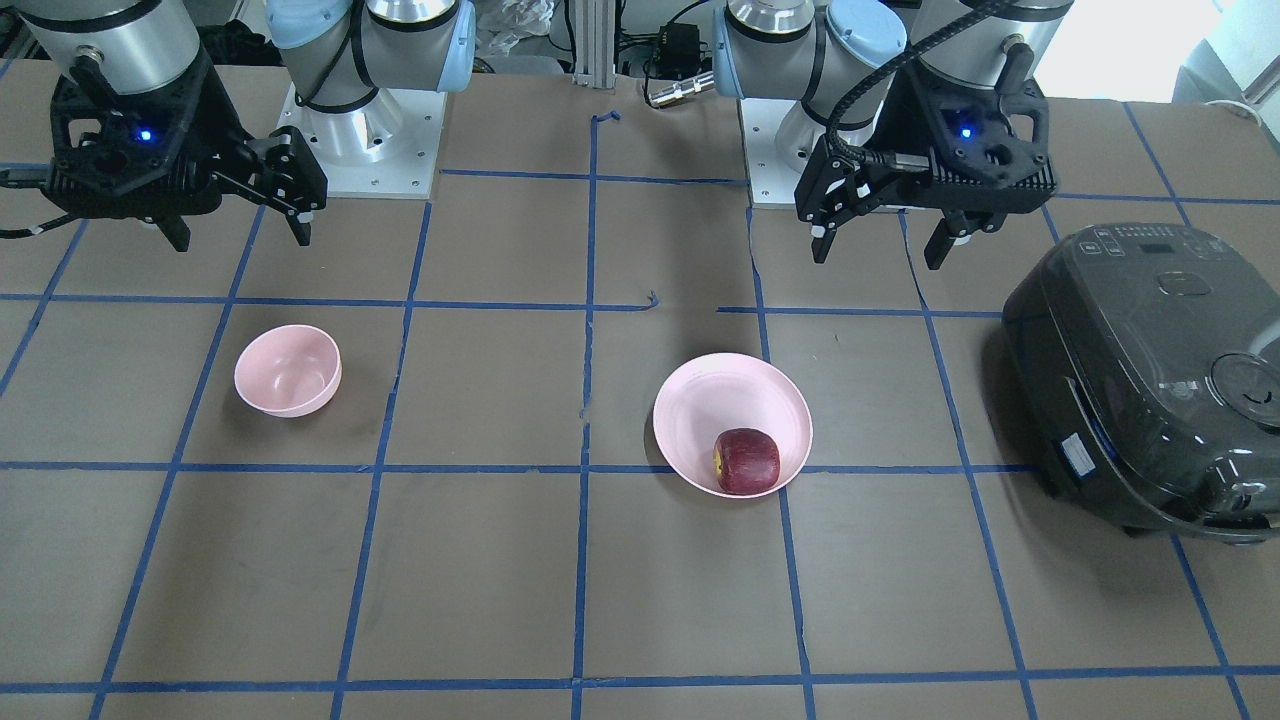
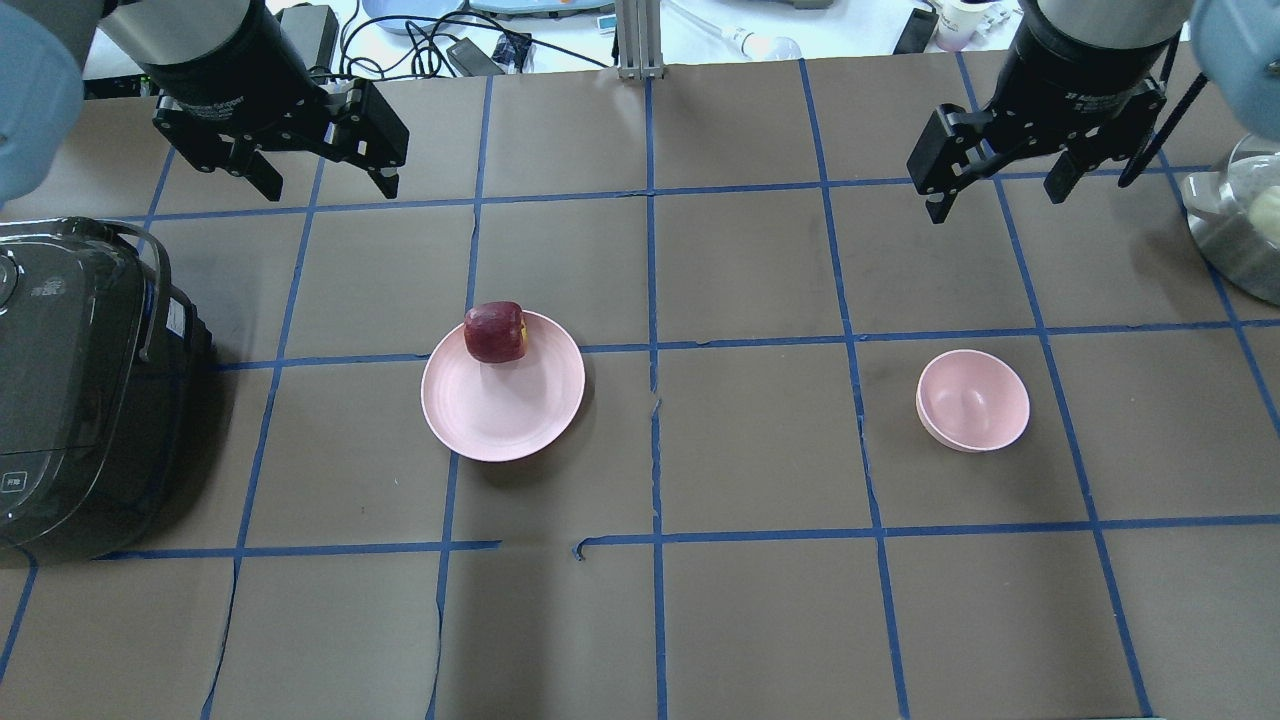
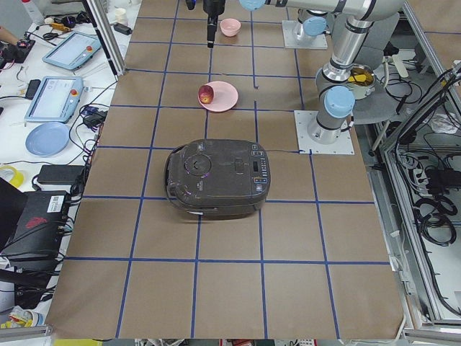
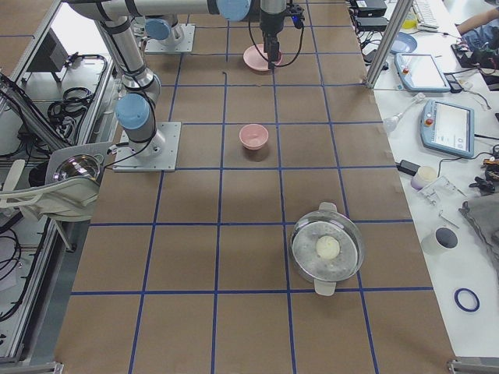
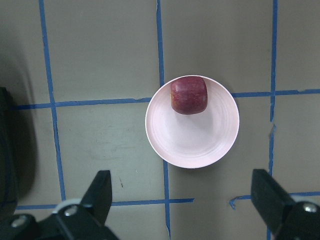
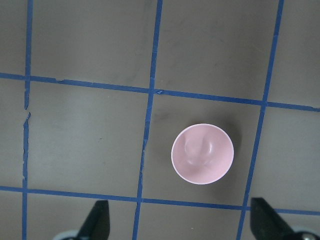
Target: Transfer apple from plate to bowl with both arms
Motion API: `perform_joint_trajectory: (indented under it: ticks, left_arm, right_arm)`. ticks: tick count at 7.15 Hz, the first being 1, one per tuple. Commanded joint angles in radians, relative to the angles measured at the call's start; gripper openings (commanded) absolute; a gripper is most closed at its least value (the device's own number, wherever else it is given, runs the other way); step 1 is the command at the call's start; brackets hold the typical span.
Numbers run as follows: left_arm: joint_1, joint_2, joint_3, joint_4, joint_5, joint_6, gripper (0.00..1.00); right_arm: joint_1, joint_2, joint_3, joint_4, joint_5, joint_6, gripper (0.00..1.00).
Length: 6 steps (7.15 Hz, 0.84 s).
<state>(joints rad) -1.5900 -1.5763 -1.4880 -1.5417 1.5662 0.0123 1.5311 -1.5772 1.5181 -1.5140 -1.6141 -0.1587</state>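
Overhead exterior view: the small dark red apple with a yellowish patch (image 2: 494, 332) sits on the wide, shallow pale pink round plate (image 2: 505, 415), at the plate's upper rim, left of frame centre.
Receiving vessel: the small, deep pale pink round bowl (image 2: 973, 400) is empty. It stands right of frame centre, well apart from the plate, on the brown table with a blue tape grid (image 2: 750, 450).
Left arm: the silver-grey jointed left arm (image 1: 990, 25) hangs above the table in the upper left of the overhead frame, clear of the plate.
Left jaws: spread wide and holding nothing. In the left wrist view, plate and apple lie between and above the two tips.
Right arm: the silver-grey jointed right arm (image 1: 110, 30) hangs in the upper right of the overhead frame, clear of the bowl.
Right jaws: spread wide and empty.
Other items: a dark grey electric cooker (image 2: 70, 400) at the left edge and a steel pot (image 2: 1235, 230) at the right edge, both well apart from plate and bowl.
Step in hand: judged as the start. The pick-up has not begun.
Next move: probably the left arm descends with its jaws centred on the apple's flatter sides. The apple lies near the rim, so one tip must clear the plate edge. A hand-over to the right arm near table centre would likely follow.
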Motion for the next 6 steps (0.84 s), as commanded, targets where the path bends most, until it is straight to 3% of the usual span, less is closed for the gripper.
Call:
perform_joint_trajectory:
  ticks: [1,6]
  left_arm:
    - [0.002,-0.001,0.0,0.002,-0.002,0.0,1.0]
    - [-0.001,0.004,0.0,0.0,-0.003,0.0,1.0]
  right_arm:
    - [0.0,-0.001,0.0,-0.014,0.017,0.039,1.0]
    - [0.0,-0.001,-0.001,-0.012,0.02,0.031,1.0]
